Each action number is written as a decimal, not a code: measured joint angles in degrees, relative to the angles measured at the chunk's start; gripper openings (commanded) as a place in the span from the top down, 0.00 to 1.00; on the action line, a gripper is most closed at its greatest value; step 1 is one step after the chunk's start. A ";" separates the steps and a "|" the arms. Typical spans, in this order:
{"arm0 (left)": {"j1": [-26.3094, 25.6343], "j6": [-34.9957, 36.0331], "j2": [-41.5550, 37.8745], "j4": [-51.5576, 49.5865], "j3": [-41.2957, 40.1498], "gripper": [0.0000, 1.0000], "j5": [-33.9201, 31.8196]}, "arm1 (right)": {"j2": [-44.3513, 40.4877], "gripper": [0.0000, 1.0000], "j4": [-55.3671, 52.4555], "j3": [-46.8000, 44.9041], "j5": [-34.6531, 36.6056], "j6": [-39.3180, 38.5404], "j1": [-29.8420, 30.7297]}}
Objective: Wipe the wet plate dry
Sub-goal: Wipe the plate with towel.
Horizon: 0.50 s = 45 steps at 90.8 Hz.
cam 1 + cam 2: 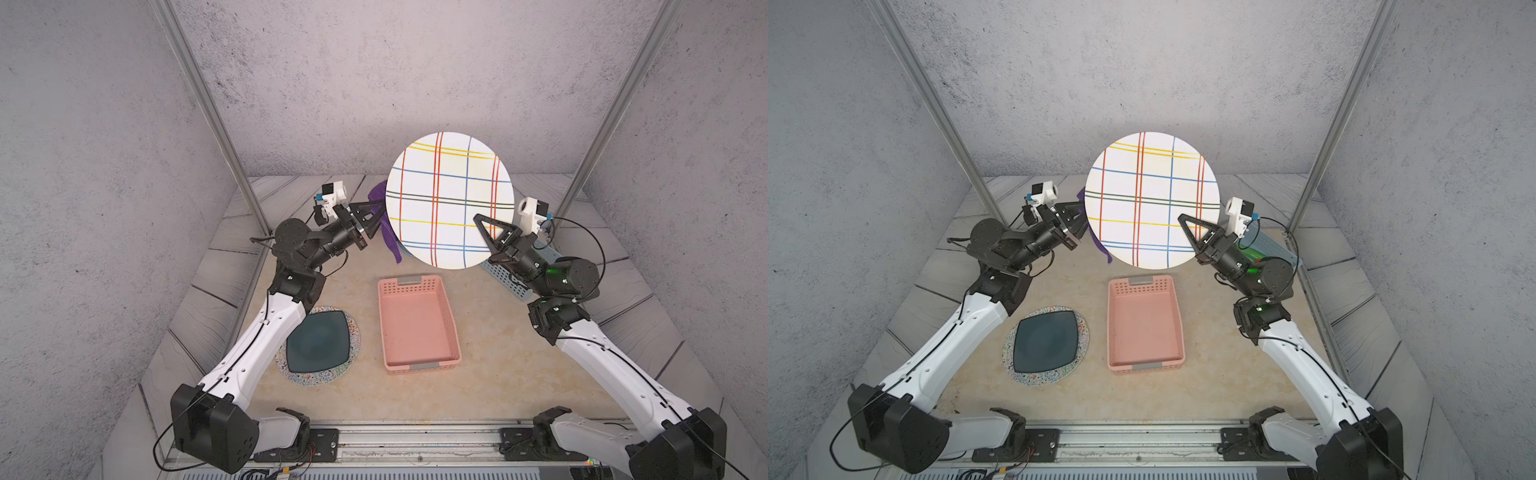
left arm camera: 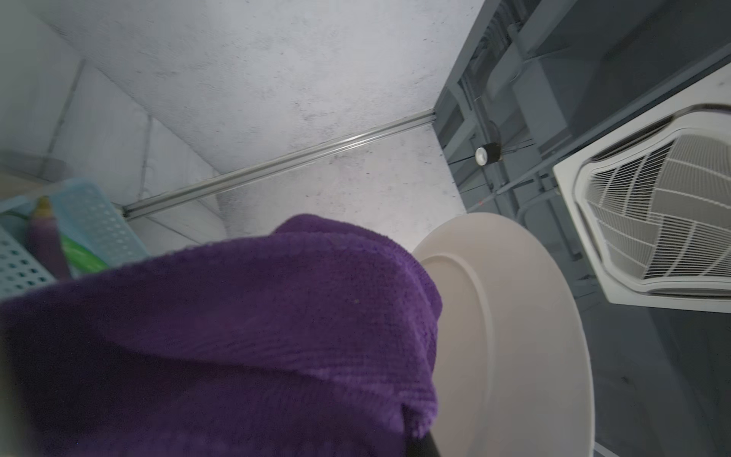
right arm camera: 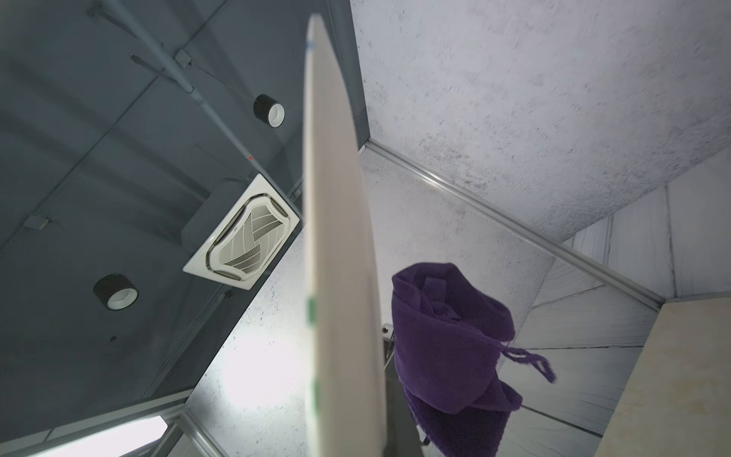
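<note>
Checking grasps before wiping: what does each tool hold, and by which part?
Right tool: shut on the striped plate, by its lower rim on the right arm's side. Left tool: shut on the bunched purple cloth; exact spot hidden.

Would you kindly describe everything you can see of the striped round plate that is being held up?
The plate is round, white and glossy, ceramic by its look, crossed by thin red, blue, yellow and green lines. Its plain underside shows a raised foot ring. It is held in the air, nearly on edge, face toward the top camera. The right gripper is shut on its rim. The purple cloth, in the left gripper, sits close behind it; contact is unclear.
</note>
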 measured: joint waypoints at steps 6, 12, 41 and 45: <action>-1.33 -5.51 1.40 5.84 1.09 1.00 -1.60 | 0.79 1.00 0.28 -0.04 -0.28 -0.04 1.88; -3.48 -10.36 2.67 11.17 2.27 1.00 -3.80 | 2.12 1.00 1.66 -0.15 -0.20 0.17 3.76; -18.16 -12.98 4.90 15.06 2.47 1.00 -9.79 | 7.50 1.00 6.36 11.87 0.42 -0.46 3.23; -17.00 -12.39 4.13 14.80 2.47 1.00 -9.49 | 6.86 1.00 5.95 11.69 0.85 -0.44 1.27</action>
